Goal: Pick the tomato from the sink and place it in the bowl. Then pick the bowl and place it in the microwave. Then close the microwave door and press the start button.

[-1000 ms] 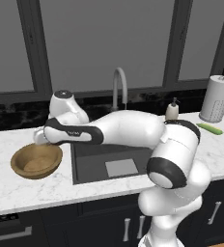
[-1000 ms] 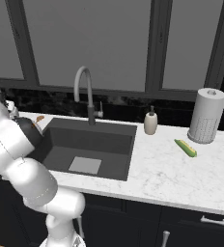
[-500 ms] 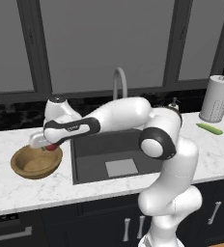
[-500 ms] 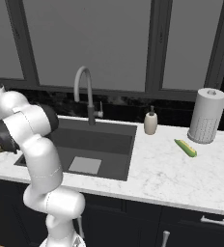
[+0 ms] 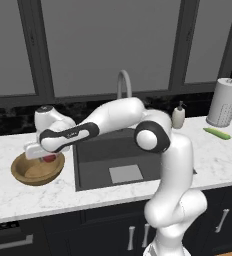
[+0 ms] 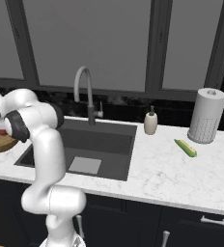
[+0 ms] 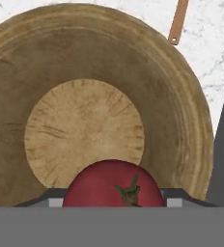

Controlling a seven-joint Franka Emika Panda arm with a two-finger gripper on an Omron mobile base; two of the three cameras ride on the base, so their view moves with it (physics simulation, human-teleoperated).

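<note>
Red tomato betw. fingers, over wooden bowl; no writing legible.

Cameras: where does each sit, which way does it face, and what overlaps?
Left base view: behind-left of the arm, facing sink, bowl; arm spans frame.
Right base view: behind-right, facing sink, cucumber; arm at left.
Hand view: on the hand, looking down into bowl past tomato.
Shared: both base views show sink, faucet, paper towel roll.

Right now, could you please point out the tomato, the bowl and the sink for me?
tomato (image 7: 113, 185), hand view, on its red top beside the stem.
bowl (image 5: 32, 172), left base view, on its inner wall.
sink (image 6: 97, 144), right base view, on its dark floor.
</note>
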